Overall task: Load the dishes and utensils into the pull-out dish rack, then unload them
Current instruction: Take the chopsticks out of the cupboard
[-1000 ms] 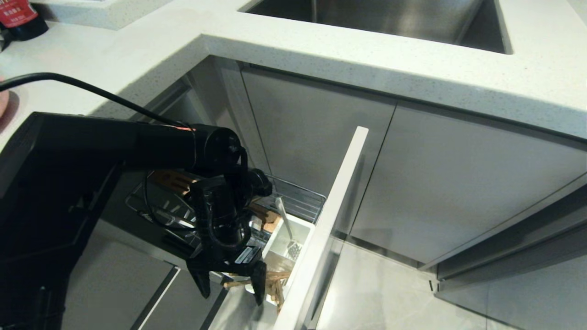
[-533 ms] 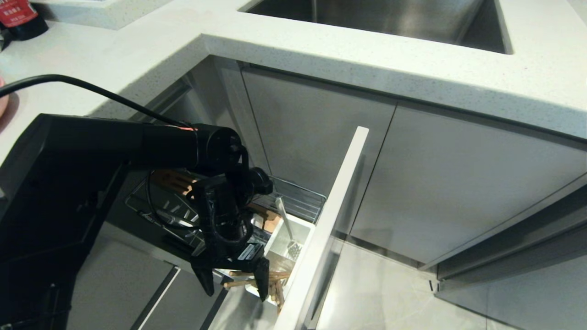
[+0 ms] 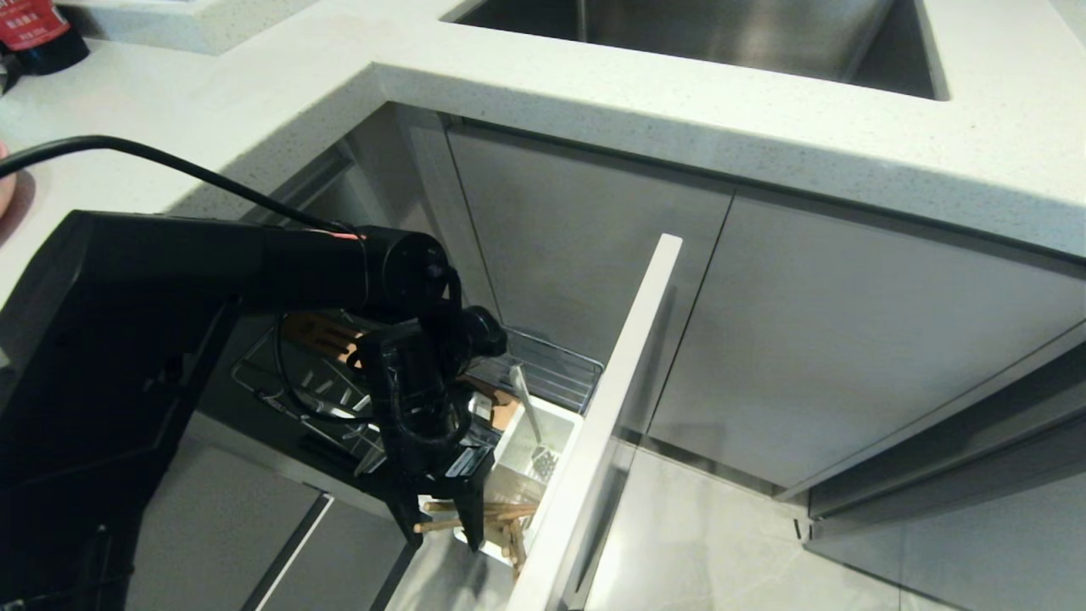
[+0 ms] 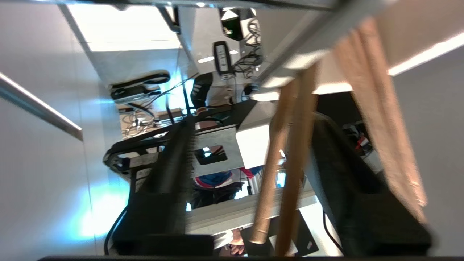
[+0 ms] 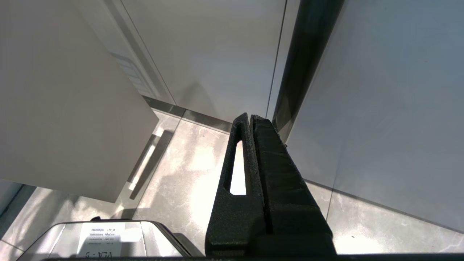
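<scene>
Pull-out dish rack (image 3: 543, 361), a chrome wire basket behind a grey cabinet front, drawn out below the pale speckled worktop (image 3: 679, 93). At the rack's front corner sits the white plastic utensil caddy (image 3: 556, 424), in which the slim silver metal slotted spatula (image 3: 526, 407) stands handle-up, leaning toward eleven o'clock. The pair of light-brown wooden chopsticks (image 3: 479, 513) lies at six o'clock from the caddy, long axis running roughly nine to three in the head view. The left hand (image 3: 439, 524) points downward with one finger on either side of the sticks; in the wrist view both chopsticks (image 4: 286, 163) run lengthwise between the fingers (image 4: 348, 188), close against one of them and apart from the other. The jaws stand partly apart, so no firm clamp is evident; the grasp appears to depend on closing across the sticks' short axis. The right hand (image 5: 250, 152), jaws pressed together, hangs parked beside the cabinet doors, well apart from the rack; the left arm is the nearer.
</scene>
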Robot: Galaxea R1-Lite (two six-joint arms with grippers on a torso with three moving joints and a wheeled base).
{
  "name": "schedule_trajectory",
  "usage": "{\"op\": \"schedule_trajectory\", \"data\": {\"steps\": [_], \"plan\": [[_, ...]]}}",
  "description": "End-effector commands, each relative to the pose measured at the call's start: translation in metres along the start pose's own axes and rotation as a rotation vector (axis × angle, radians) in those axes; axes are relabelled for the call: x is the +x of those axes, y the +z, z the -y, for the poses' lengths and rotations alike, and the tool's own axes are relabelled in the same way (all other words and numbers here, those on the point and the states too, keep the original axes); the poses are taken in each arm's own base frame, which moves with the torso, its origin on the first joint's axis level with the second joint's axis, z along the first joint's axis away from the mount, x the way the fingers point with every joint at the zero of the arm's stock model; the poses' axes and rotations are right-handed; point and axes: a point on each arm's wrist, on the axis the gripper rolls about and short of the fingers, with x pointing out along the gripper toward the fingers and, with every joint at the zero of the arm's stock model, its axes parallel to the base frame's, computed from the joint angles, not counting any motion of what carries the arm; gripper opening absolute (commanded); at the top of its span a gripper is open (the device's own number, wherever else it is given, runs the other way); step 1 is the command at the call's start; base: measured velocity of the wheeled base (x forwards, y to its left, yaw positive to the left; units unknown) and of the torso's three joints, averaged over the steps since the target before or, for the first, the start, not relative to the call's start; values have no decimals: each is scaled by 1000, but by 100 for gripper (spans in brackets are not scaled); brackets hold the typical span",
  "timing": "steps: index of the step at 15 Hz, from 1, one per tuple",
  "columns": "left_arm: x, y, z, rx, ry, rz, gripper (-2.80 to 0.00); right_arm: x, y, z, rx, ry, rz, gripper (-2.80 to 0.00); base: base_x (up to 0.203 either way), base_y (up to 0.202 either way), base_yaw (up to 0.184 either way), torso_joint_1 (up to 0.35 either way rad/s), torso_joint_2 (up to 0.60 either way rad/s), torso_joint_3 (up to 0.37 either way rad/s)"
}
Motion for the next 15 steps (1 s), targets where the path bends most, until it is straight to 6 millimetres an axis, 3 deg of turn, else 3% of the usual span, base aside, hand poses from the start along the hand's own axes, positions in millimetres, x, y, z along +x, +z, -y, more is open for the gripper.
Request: {"op": "schedule_trajectory", "data": {"steps": [1, 11, 15], "plan": [[-1, -2, 1, 0, -5, -3, -280, 0, 0, 0, 0, 0, 0, -280, 0, 0, 0, 0, 0, 0], [-5, -5, 4, 5, -9, 7, -280, 0, 0, 0, 0, 0, 0, -280, 0, 0, 0, 0, 0, 0], [-24, -26, 6, 24, -41, 19, -280, 0, 0, 0, 0, 1, 0, -280, 0, 0, 0, 0, 0, 0]]}}
